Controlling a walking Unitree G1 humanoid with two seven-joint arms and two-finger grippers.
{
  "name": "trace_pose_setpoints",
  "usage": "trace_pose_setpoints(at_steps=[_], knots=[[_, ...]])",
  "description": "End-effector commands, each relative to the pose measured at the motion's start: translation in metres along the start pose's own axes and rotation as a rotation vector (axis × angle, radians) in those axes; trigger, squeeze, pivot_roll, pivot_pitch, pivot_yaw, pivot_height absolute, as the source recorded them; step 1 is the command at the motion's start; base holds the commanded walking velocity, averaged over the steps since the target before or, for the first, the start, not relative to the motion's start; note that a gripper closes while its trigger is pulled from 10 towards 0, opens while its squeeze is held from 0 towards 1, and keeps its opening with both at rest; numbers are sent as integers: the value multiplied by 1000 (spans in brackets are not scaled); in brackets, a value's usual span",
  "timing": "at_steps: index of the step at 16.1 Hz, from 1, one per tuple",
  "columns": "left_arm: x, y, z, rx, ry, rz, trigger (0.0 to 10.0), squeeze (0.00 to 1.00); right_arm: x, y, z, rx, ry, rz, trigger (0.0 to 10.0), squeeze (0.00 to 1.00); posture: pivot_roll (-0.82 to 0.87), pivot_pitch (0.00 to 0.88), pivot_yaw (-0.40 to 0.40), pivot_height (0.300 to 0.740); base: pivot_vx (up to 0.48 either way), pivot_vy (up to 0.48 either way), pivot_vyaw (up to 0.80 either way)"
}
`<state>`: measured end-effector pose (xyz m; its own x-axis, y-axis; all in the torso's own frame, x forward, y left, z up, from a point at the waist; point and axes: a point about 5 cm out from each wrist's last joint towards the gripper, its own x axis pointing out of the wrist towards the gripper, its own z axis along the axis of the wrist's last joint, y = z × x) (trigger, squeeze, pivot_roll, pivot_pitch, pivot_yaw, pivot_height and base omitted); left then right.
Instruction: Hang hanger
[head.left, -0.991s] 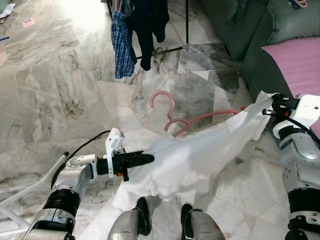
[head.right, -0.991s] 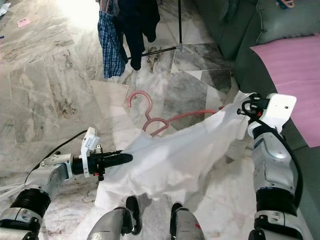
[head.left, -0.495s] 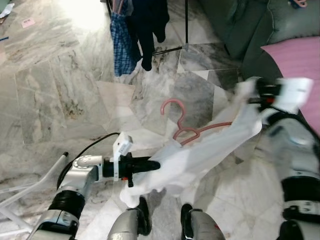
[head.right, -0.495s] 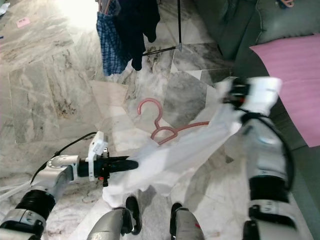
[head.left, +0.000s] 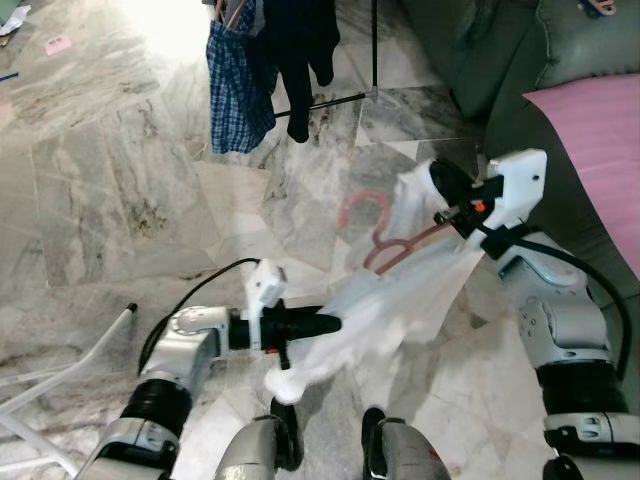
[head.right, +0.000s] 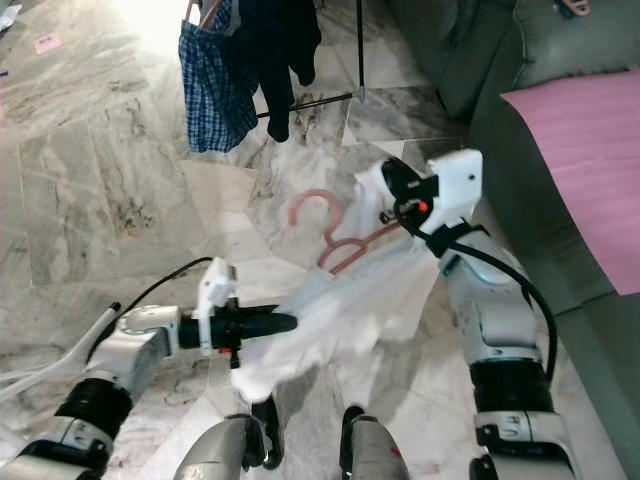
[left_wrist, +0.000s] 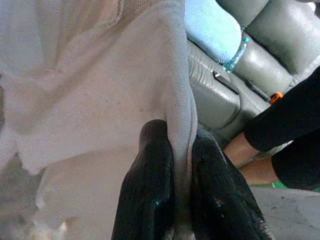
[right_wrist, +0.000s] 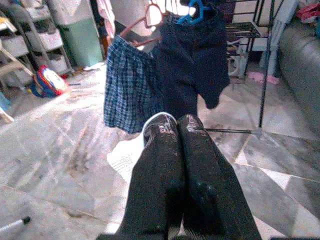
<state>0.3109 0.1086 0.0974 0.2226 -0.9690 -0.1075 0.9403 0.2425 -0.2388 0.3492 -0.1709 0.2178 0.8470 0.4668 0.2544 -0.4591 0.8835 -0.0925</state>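
Your left gripper (head.left: 335, 324) is clamping the white garment (head.left: 385, 305) low in front of the legs, having advanced toward the centre. Your right gripper (head.left: 437, 180), fingers pressed together on the garment's far edge, has swung inward, bunching the cloth. The pink hanger (head.right: 330, 235) is sitting in the garment, hook uppermost. Beyond, marble floor (head.left: 110, 180), a rack (head.left: 372, 60) carrying plaid shorts (head.left: 240, 90), and a sofa (head.left: 500, 60).

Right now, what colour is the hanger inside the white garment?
Pink: the hanger shows best in the right eye view, hook poking out of the white garment.
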Motion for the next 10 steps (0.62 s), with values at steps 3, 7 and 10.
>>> trace_pose_setpoints(at_steps=[3, 7, 10], knots=[[6, -4, -8, 11, 29, -9, 0, 0, 13, 26, 11, 4, -39, 119, 0, 0, -62, 301, 47, 740, 0, 0, 0], [12, -5, -8, 31, 18, 17, 0, 0, 19, 51, 11, 43, -31, 204, 0, 0, -56, 297, 44, 740, 0, 0, 0], [16, -2, -4, 52, 3, 54, 510, 0, 16, 81, 8, 80, -6, 345, 0, 0, -56, 294, 44, 740, 0, 0, 0]])
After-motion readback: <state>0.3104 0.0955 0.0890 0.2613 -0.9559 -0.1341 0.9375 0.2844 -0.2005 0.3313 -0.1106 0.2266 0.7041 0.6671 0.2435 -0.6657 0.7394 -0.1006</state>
